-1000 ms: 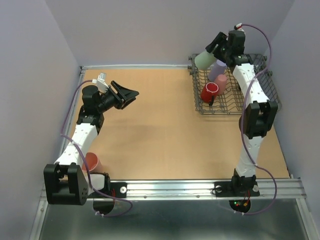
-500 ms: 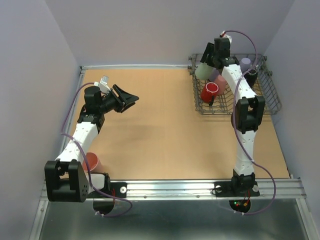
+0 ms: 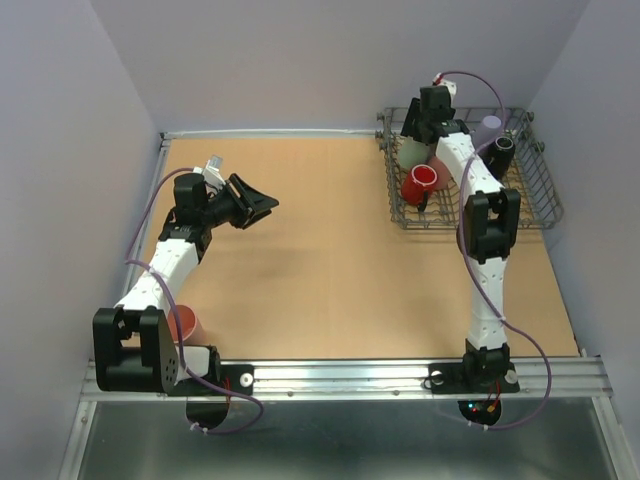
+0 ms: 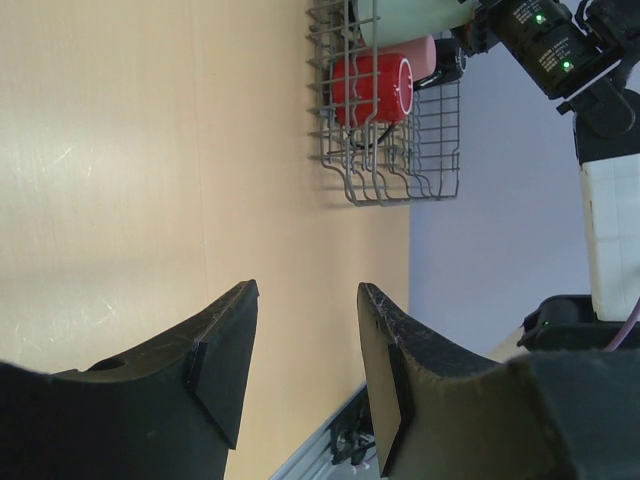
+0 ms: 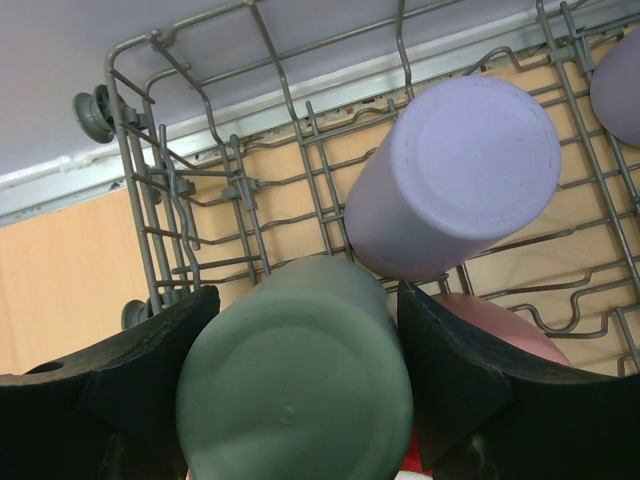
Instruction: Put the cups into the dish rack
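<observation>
The wooden table (image 3: 320, 270) carries the dish rack (image 3: 535, 200) at its far right corner. The right arm (image 3: 488, 270) rises from its base at the near edge, folds at the elbow above the rack's near side, and reaches back and left, so the right gripper (image 5: 300, 400) hangs over the rack's far left corner. Its fingers (image 5: 150, 370) are clamped on both sides of the pale green cup (image 5: 290, 350), a plain matte tumbler whose flat bottom faces the wrist camera. Whether the cup touches the wires below cannot be told.

The left arm (image 3: 165, 265) leans up along the table's left side. The left gripper (image 4: 305, 340) points right over bare wood, fingers apart and holding nothing.

In the rack, a lavender cup (image 5: 455, 180) lies tilted just beside the green one, with a pink cup (image 5: 500, 325) near it. The red cup (image 3: 420, 183) is at the near left, and the black cup (image 3: 500, 152) and a second lavender cup (image 3: 490, 125) are farther right. A salmon-pink cup (image 3: 188, 325) stands on the table by the left arm's base.
</observation>
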You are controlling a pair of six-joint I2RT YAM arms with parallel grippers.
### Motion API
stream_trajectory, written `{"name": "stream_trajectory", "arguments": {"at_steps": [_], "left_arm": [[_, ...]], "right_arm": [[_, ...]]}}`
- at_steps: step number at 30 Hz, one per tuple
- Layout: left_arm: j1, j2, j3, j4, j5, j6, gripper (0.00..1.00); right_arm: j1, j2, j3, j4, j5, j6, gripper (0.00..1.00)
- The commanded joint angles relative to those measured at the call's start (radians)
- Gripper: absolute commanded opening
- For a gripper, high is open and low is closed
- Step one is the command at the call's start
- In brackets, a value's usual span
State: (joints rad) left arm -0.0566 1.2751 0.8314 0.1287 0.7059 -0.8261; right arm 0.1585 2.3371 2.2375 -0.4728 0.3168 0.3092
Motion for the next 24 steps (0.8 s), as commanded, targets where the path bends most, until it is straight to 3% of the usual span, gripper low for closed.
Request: {"name": "stream_trajectory", "arguments": {"at_steps": [1, 14, 15, 24], "left_arm": [[0.005, -0.013, 0.020, 0.019, 0.023, 0.031, 0.54], [0.006, -0.088, -0.011, -0.035, 0.007, 0.056, 0.52], [0.006, -0.098, -0.011, -0.041, 0.004, 0.065, 0.51], [0.006, -0.146, -0.028, -0.080, -0.011, 0.073, 0.51]], "right_arm": [[0.009, 0.011, 0.073, 0.025, 0.039, -0.015, 0.00], [0.010, 0.076, 0.079, 0.031, 0.005, 0.008, 0.03], [0.012, 0.073, 0.079, 0.033, 0.001, 0.014, 0.07], [0.026, 0.011, 0.037, 0.059, -0.027, 0.025, 0.92]]}}
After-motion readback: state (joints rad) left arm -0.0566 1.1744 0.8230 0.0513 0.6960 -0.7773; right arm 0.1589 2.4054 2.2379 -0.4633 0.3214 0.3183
